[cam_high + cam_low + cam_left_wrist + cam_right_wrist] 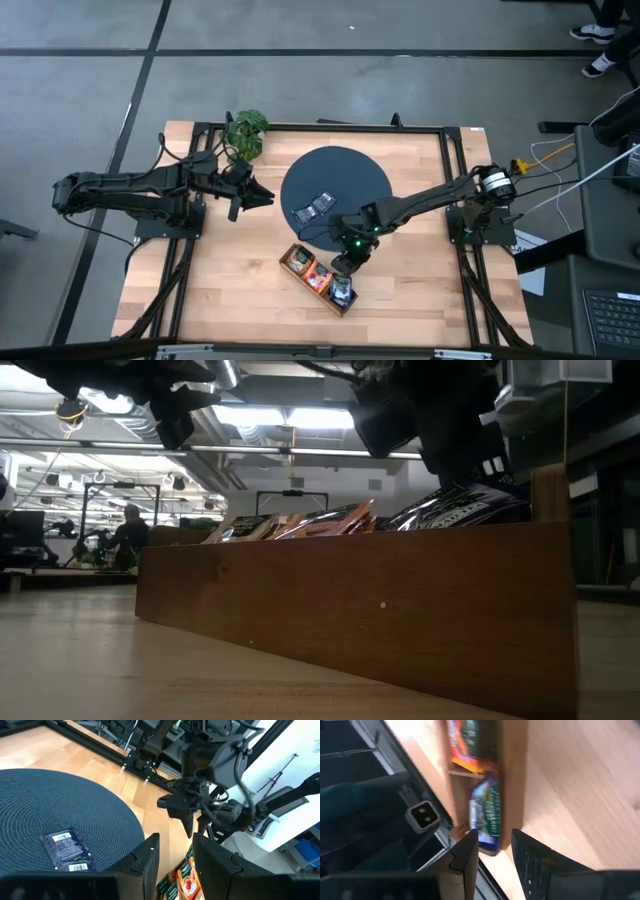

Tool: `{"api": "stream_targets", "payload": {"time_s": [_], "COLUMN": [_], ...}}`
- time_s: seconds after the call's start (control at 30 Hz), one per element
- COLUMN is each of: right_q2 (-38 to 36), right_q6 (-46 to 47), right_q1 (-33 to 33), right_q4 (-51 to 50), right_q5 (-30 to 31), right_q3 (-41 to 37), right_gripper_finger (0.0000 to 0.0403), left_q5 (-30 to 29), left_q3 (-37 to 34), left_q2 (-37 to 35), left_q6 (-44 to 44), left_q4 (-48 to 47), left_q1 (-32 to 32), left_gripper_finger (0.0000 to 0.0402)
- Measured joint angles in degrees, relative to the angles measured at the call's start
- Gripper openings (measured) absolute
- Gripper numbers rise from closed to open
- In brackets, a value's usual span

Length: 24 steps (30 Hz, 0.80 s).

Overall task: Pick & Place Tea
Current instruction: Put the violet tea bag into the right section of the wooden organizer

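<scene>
Two blue tea sachets (313, 207) lie flat on the dark round mat (350, 170); the left wrist view shows them (66, 849) too. The wooden tray (306, 284) holds beige-green, red-orange (318, 278) and blue sachets in its three compartments. My right gripper (345, 268) hangs open, slanting down over the tray's blue end compartment; a blue sachet (487, 812) sits there just past its fingertips (495, 840). My left gripper (255, 195) waits open above the table, left of the mat, with nothing between its fingers (175, 855). I cannot tell whether a finger of my right gripper touches the blue sachet. The sachet rests in the tray's end compartment.
A leafy green plant (245, 130) stands at the far left of the table. The tray's near wall (350, 620) fills the low view, sachets sticking up over it. Cables (545, 160) and equipment lie past the right edge. Bare wood lies left of and in front of the tray.
</scene>
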Motion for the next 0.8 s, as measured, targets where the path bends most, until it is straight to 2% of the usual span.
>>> {"api": "stream_targets", "payload": {"time_s": [0.5,0.63,0.8], "right_q2": [2.7,2.7,2.7], "right_q6": [1.4,1.5,1.9], "right_q1": [1.4,1.5,2.1], "right_q4": [2.7,2.2,2.0], "right_q5": [-0.7,-0.3,-0.1], "right_q3": [0.0,0.0,0.0], "right_gripper_finger": [0.0113,0.0080,0.0014], "left_q5": [0.0,0.0,0.0], "left_q3": [0.0,0.0,0.0], "left_q2": [0.5,0.8,0.7], "left_q6": [0.5,0.5,0.4], "left_q4": [-1.2,-1.0,-0.8], "left_q1": [0.0,0.0,0.0], "left_gripper_finger": [0.0114,0.0114,0.0114]}}
